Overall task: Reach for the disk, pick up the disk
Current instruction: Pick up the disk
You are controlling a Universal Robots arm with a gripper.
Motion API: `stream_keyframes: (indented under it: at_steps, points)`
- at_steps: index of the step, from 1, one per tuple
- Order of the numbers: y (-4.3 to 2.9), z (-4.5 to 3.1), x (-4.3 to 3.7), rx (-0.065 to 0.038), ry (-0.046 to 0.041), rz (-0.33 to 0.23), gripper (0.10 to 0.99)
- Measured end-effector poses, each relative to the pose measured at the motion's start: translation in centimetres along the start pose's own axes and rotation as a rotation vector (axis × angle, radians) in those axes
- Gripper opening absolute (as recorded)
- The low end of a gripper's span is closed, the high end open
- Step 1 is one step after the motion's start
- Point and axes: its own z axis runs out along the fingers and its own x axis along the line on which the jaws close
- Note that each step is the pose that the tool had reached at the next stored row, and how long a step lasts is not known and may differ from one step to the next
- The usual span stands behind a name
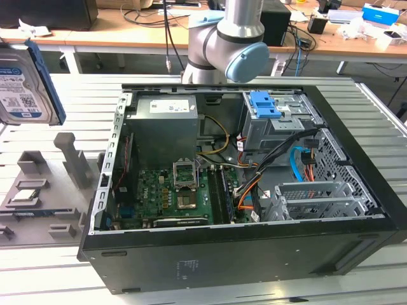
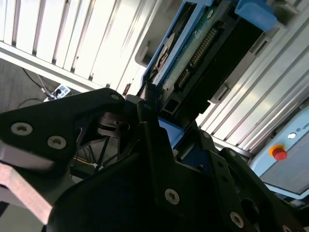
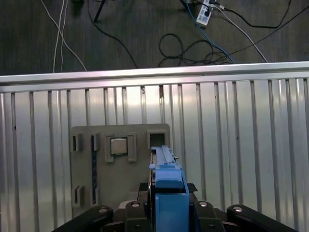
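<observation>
The disk (image 1: pixel 25 82) is a silver hard drive with a white-and-blue label and blue side bracket. It hangs upright in the air at the exterior view's far left, above the grey fixture (image 1: pixel 38 190). In the second wrist view I see its connector edge (image 2: pixel 203 53), with a black finger (image 2: pixel 147 121) pressed against its blue bracket. In the first wrist view the disk's blue edge (image 3: pixel 169 186) sits between the two halves of my gripper (image 3: pixel 169 212), above the fixture (image 3: pixel 87 164). My gripper is shut on the disk.
An open black computer case (image 1: pixel 241 171) takes up the middle of the slatted metal table (image 1: pixel 63 267), with a blue latch (image 1: pixel 265 105) on its grey drive cage. A small square chip (image 3: pixel 118 146) lies in the fixture. Desks with cables stand behind.
</observation>
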Motion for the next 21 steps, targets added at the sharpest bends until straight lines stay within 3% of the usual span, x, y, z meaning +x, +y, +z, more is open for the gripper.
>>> stream_keyframes:
  at_steps: [21]
  points:
    - [-0.07, -5.7, -0.01, -0.001, 0.0, 0.0, 0.369]
